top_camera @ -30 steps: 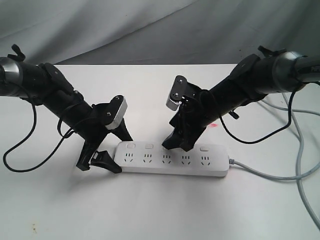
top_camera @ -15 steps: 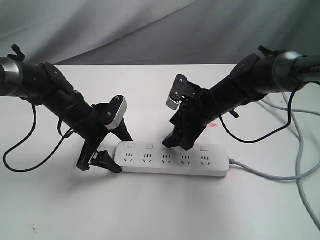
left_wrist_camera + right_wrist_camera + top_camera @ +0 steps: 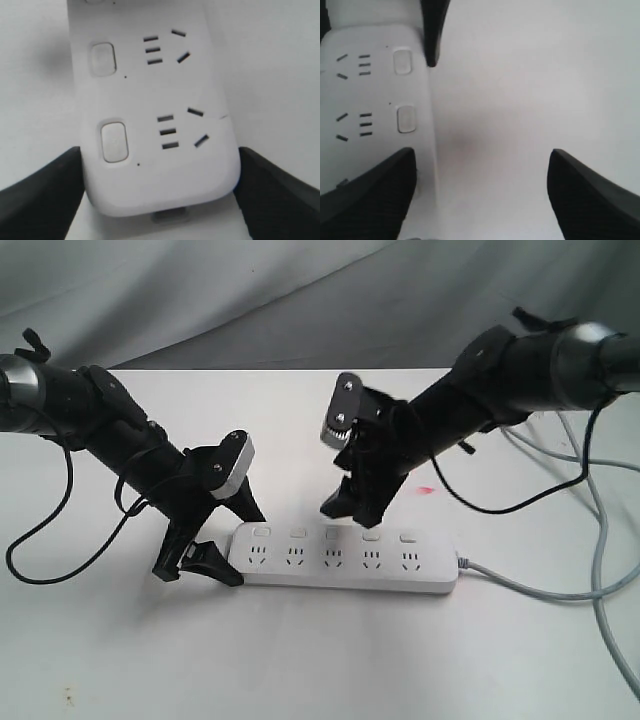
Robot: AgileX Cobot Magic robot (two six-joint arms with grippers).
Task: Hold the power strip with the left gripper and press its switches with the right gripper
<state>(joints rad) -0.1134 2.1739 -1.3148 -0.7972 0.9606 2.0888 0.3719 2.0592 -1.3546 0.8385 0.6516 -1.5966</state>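
The white power strip [image 3: 345,562] lies flat on the white table with its five switches [image 3: 333,535] all uncovered and its grey cord [image 3: 530,586] leaving at the right. My left gripper [image 3: 230,537] is shut on the strip's left end. In the left wrist view each black finger [image 3: 45,195] presses a side of the power strip [image 3: 155,100]. My right gripper [image 3: 350,508] hangs open just above and behind the middle switches, touching nothing. In the right wrist view the right gripper [image 3: 481,152] is over bare table, with the strip [image 3: 375,95] and two switches [image 3: 406,119] beside it.
Grey cables [image 3: 598,540] trail along the table's right side. A small red mark [image 3: 427,489] sits on the table behind the strip. A grey cloth backdrop [image 3: 300,300] hangs behind the table. A thin black wire [image 3: 40,540] loops under the left arm.
My right gripper has lifted off the strip and drawn back and slightly left, uncovering the middle switches. The left gripper and the strip have not moved.
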